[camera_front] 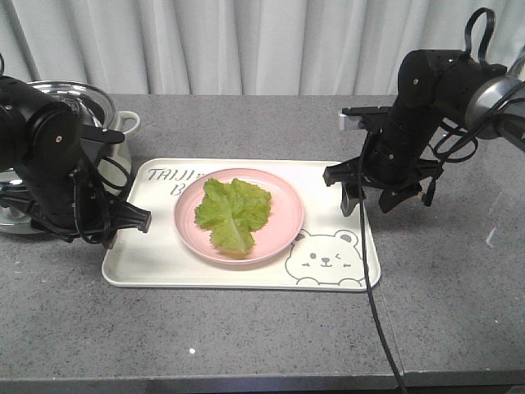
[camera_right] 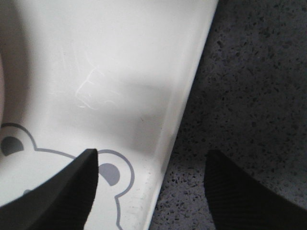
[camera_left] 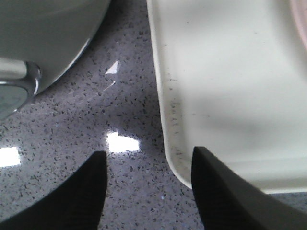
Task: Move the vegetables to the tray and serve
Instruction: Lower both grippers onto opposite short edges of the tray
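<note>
Grey speckled countertop [camera_front: 246,328] fills the near field and bears all items.

1. Tray position. The tray [camera_front: 156,254] lies flat on the countertop at centre, long side towards the near edge. The bear drawing [camera_front: 328,258] sits in its near-right corner.

2. Load. The pink plate [camera_front: 283,222] stands on the tray, slightly left of centre. The lettuce leaf [camera_front: 232,209] lies flat inside the plate and does not overhang its rim.

3. Task status. Judged from this layout, the transfer stage is complete, as the vegetables are on the tray by way of the plate. Serving remains: the tray is not yet lifted and rests fully on the countertop.

4. Left gripper [camera_left: 148,155]. The fingers are spread. In the left wrist view, the left rim of the tray runs between them, with one finger over the tray and the other over bare countertop.

5. Right gripper [camera_right: 152,154]. The fingers are spread. In the right wrist view, they straddle the right rim of the tray, near the bear's ear.

6. Contact. Neither wrist view shows whether a finger touches the rim; both grippers probably hover just above it.

7. Leaf-to-finger relation. The lettuce leaf lies between the two grippers, well apart from both, and neither holds it.

8. Far field. The metal pot [camera_front: 82,92] stands far-left, beside the tray. The pale curtain [camera_front: 246,41] closes the scene.
</note>
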Controlling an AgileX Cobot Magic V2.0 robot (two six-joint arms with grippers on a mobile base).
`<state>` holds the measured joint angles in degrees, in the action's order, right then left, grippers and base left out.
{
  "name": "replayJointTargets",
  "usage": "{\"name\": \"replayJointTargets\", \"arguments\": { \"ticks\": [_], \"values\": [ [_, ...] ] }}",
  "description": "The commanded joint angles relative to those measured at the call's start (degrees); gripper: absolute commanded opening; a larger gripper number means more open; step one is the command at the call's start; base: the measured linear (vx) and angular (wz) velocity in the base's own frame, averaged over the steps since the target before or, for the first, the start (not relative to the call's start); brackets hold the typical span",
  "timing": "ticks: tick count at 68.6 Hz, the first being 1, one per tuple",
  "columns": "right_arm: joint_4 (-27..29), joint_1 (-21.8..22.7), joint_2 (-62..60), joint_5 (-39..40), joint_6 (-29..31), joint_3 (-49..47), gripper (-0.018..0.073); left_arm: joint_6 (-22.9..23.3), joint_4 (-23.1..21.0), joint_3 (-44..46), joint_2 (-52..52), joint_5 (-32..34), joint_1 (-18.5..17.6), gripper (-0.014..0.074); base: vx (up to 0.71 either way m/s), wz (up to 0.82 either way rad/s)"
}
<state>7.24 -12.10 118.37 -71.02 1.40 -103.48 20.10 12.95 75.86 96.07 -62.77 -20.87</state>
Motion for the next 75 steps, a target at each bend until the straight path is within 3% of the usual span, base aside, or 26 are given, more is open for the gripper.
{"name": "replayJointTargets", "arguments": {
  "ticks": [1,75],
  "values": [
    [-0.41,0.26,-2.64,-2.52,-0.03,-1.25,0.0454,0.1,0.45,1.45,-1.57,1.2,0.06,0.0376,0.0,0.0],
    [-2.43,0.26,0.98,-2.38,0.43,-1.25,0.0454,0.1,-1.09,1.45,4.97,4.72,0.06,0.0376,0.0,0.0]
  ]
}}
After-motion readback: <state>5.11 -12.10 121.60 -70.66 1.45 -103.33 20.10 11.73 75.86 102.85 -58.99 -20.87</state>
